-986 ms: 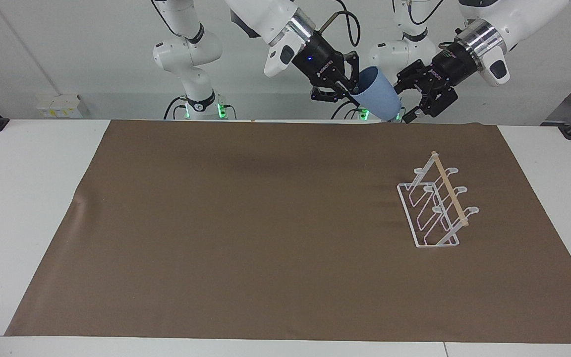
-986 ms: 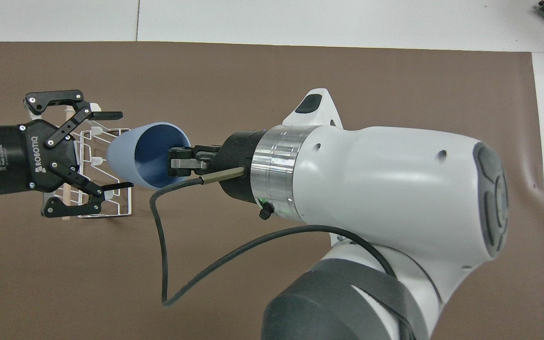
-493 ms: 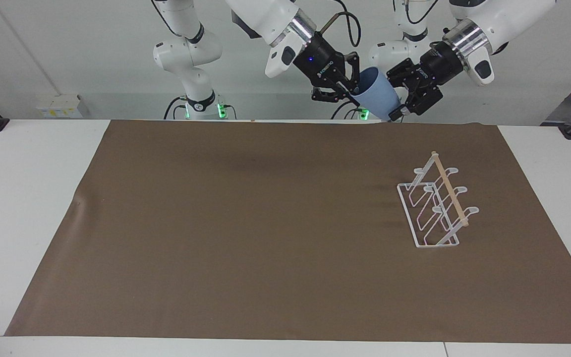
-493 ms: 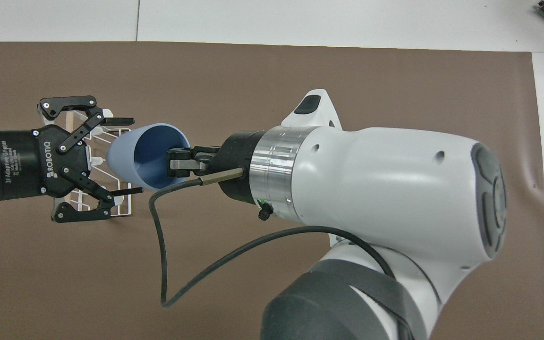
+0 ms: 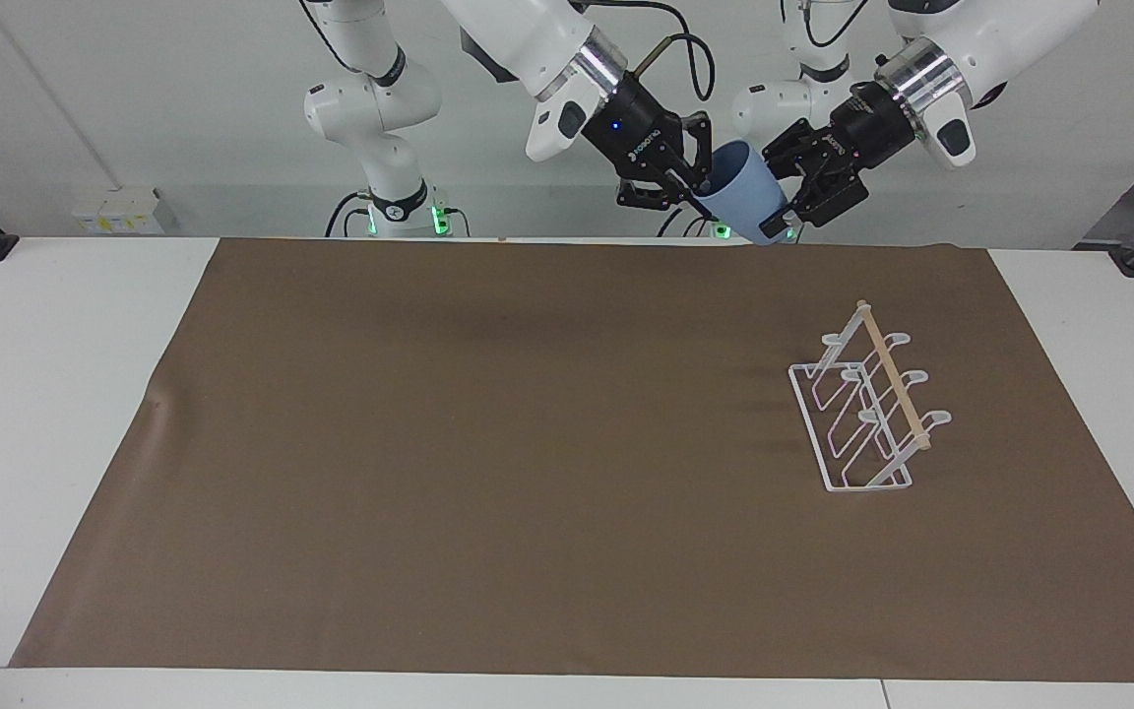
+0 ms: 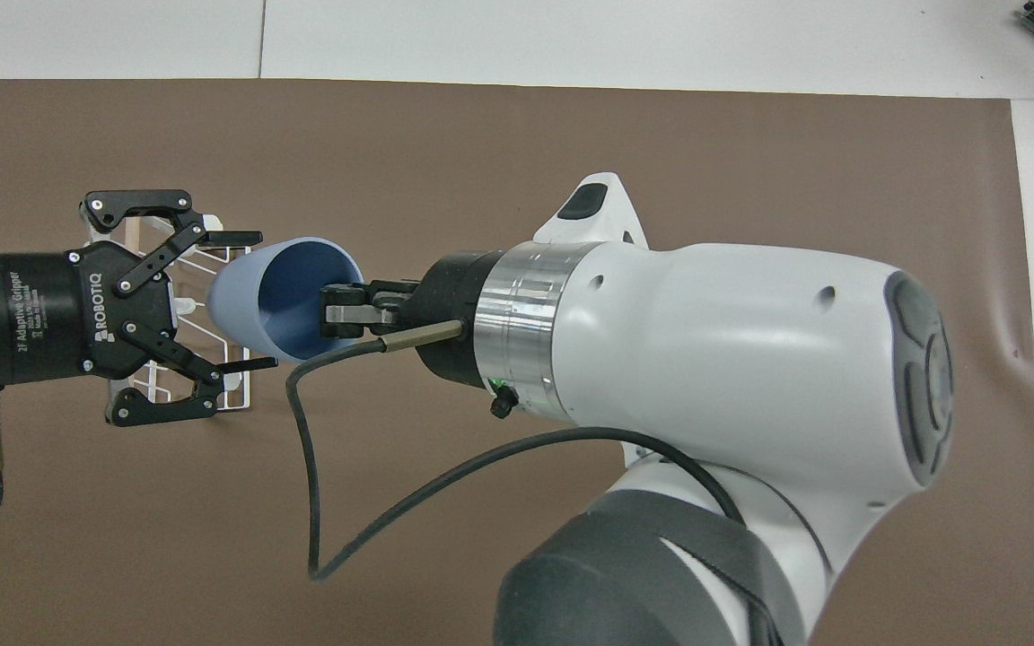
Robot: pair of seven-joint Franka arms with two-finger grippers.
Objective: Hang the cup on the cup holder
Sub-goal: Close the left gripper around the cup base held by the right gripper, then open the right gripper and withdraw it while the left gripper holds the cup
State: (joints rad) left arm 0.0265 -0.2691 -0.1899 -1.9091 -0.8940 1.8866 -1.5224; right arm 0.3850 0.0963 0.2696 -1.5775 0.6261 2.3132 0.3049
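While both arms are raised at the robots' edge of the mat (image 5: 528,473), the cup (image 5: 739,202) hangs in the air between them — tilted, its narrow base pointing toward the left arm. Right gripper (image 5: 693,189): pinching the cup's rim, one finger inside. Left gripper (image 5: 786,212): fingers (image 6: 234,238) at either side of the cup's base, closed on it. Cup holder (image 5: 867,414): upright on the mat toward the left arm's end — bare, well apart from the cup.
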